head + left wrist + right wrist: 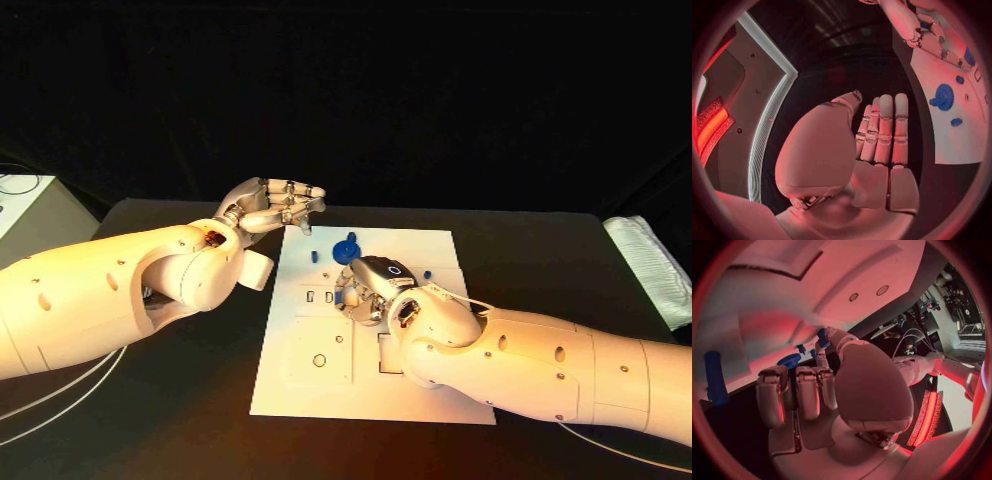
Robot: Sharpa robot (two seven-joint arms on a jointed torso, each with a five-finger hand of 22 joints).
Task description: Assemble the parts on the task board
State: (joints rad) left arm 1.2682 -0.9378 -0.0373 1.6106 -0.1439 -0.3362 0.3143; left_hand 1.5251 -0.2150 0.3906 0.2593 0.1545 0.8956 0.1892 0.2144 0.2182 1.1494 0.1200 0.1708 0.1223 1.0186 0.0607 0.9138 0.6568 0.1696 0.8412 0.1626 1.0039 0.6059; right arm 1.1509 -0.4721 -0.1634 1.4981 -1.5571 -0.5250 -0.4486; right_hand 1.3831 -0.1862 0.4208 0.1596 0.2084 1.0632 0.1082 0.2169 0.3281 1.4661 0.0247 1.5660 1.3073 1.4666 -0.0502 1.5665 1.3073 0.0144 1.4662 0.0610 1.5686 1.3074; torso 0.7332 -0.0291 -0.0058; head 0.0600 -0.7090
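Now blue parts (346, 249) lie just beyond right hand (372, 285); left hand (274, 207) apart.

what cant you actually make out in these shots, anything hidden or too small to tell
- Head view: the right hand lies over the middle of the task board, hiding what is under it.
- Head view: the small blue parts near the board's far edge are too small to tell their fine detail.
- Right wrist view: whether the fingertips pinch a blue piece is unclear.
- Left wrist view: the left hand holds nothing; the picture's edge cuts off the board.

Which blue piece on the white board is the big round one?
The blue disc near the task board's far edge; the small blue peg beside it is thin.
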